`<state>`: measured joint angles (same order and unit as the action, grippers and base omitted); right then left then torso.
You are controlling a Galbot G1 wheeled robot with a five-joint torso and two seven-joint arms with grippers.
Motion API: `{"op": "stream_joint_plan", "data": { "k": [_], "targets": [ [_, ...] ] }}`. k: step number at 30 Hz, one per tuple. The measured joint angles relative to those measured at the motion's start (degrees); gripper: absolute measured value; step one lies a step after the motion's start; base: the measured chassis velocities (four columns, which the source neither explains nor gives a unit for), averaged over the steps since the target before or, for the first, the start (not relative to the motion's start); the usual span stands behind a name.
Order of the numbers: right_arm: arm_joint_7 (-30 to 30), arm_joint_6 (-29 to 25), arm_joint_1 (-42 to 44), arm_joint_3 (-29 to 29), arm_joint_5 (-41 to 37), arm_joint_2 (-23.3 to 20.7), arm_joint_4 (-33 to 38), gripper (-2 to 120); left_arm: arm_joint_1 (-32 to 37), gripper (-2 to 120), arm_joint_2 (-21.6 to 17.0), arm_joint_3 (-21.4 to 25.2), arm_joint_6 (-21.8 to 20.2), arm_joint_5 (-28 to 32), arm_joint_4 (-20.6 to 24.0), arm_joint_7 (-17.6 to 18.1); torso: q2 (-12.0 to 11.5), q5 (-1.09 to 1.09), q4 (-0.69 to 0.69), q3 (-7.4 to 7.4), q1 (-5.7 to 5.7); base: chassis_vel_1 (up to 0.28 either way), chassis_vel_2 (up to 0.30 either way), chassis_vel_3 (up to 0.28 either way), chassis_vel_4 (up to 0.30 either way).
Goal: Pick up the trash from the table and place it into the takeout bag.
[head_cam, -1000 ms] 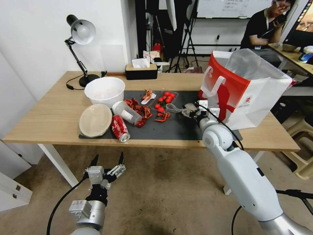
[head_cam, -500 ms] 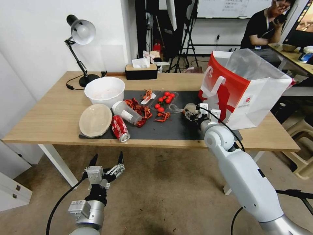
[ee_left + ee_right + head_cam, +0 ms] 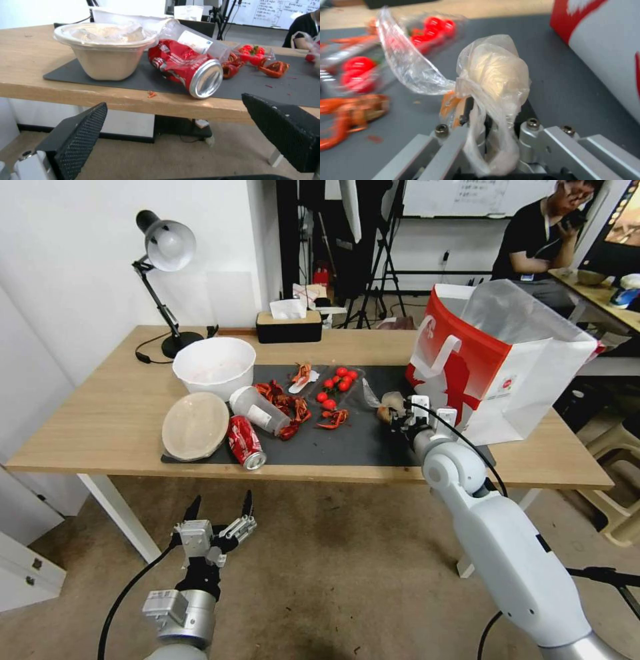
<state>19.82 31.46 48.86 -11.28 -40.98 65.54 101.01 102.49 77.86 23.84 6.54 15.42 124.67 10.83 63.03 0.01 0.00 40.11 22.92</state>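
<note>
Beside the takeout bag, just off its red near wall, my right gripper is clamped on the plastic-wrapped lump, fingers closed through the crinkled film with a loose clear tail curling off toward the tomatoes. To do this well I judge I should lift high enough to clear the bag's rim and its clear liner before releasing, since the film is slippery and thin and could snag or slide out. The bag is stiff paper, standing open on the table. Farther from the bag lie the dented red soda can, the clear plastic cup and the round beige bowl. My left gripper hangs spread wide and empty in front of the table edge.
</note>
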Motion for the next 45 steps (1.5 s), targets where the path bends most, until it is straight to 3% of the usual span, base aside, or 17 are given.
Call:
{"op": "stream_joint_plan", "data": {
  "k": [8, 14, 18, 27, 30, 36, 45],
  "targets": [
    [-7.3, 1.5, 6.7, -4.3, 1.6, -6.3, 15.0, 4, 0.2, 100, 0.0, 0.1, 0.2, 0.0, 0.6, 0.6, 0.0, 0.00, 0.00, 0.00, 0.00, 0.000, 0.000, 0.000, 0.000],
    [-12.0, 1.1, 7.9, -6.8, 5.8, -9.2, 18.9, 4, 0.4, 100, 0.1, 0.0, 0.2, 0.0, 0.9, 0.7, 0.0, 0.02, 0.00, 0.00, 0.00, 0.000, 0.000, 0.000, 0.000],
    [-13.1, -2.8, 6.7, -9.6, 7.4, -12.2, 22.3, 4, 0.7, 100, 0.3, 0.1, 0.5, -0.4, 1.3, 1.0, 0.0, 0.02, -0.01, 0.00, 0.00, 0.000, 0.000, 0.000, 0.000],
    [1.1, -4.0, -4.6, -11.3, 0.4, -14.9, 23.6, 4, 1.1, 100, 1.0, 0.1, 1.4, -1.8, 2.3, 0.8, 0.0, -0.01, 0.00, 0.00, 0.00, 0.000, 0.000, 0.000, 0.000],
    [9.1, -1.3, -10.1, -11.4, -4.8, -16.2, 20.5, 4, 1.4, 100, 1.2, -0.1, 1.7, -2.2, 2.4, 0.5, 0.0, 0.00, 0.00, 0.00, 0.00, 0.000, 0.000, 0.000, 0.000],
    [18.5, 4.7, -13.6, -11.2, -15.5, -17.8, 17.6, 4, 1.6, 100, 1.4, -0.3, 1.8, -2.4, 2.5, 0.3, 0.0, 0.00, -0.01, 0.00, 0.00, 0.000, 0.000, 0.000, 0.000],
    [28.0, 7.1, -15.8, -10.9, -24.9, -17.6, 15.0, 3, 1.9, 100, 1.5, -0.4, 1.8, -2.6, 3.1, -0.6, 0.0, -0.01, 0.00, 0.00, 0.00, 0.000, 0.000, 0.000, 0.000]
  ]
}}
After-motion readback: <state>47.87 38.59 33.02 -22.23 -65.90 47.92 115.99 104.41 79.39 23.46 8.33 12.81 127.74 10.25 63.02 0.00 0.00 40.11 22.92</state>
